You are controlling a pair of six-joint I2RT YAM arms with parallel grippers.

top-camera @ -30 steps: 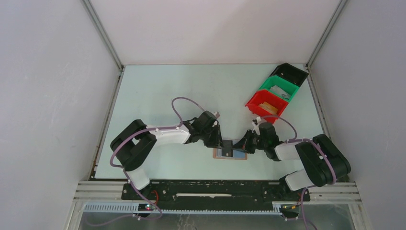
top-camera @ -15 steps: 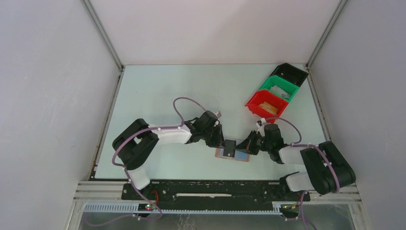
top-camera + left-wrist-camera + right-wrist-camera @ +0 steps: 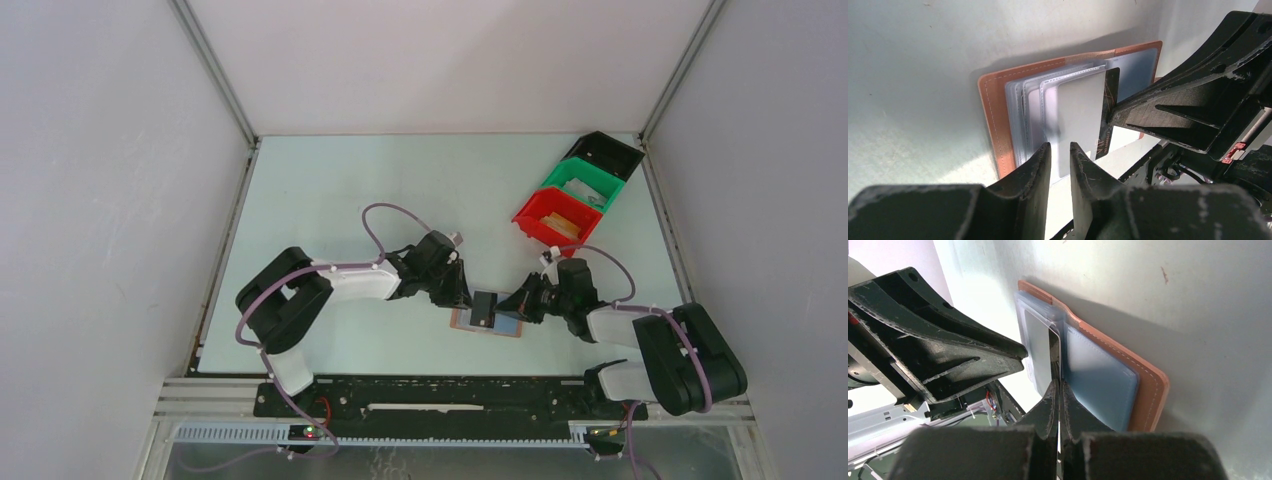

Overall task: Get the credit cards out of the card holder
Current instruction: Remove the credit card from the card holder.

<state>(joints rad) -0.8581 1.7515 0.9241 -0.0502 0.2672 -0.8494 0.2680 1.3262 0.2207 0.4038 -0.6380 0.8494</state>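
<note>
The card holder (image 3: 993, 110) lies open and flat on the table (image 3: 330, 190), just beyond the arms' bases, brown cover down and pale blue lining up. Both grippers meet above it.

The left gripper (image 3: 1060, 147) reaches in from the holder's left. Its jaws stand narrowly apart, with a lower corner of the black card (image 3: 1079, 120) at the gap; it cannot be told whether the pads press it. The right gripper (image 3: 1058, 385) comes from the holder's right, clenched on the black card (image 3: 1112, 95), which lies face up on the sleeves.

Counted at the holder:
- one black card
- a fan of several clear sleeves (image 3: 1023, 115) rising from the left half

Well beyond the holder, to its far right, three bins sit in a touching row. The red bin (image 3: 528, 222) is nearest and holds a flat tan piece (image 3: 563, 222). The green bin (image 3: 557, 182) comes next, and the black bin (image 3: 610, 150) is farthest.
</note>
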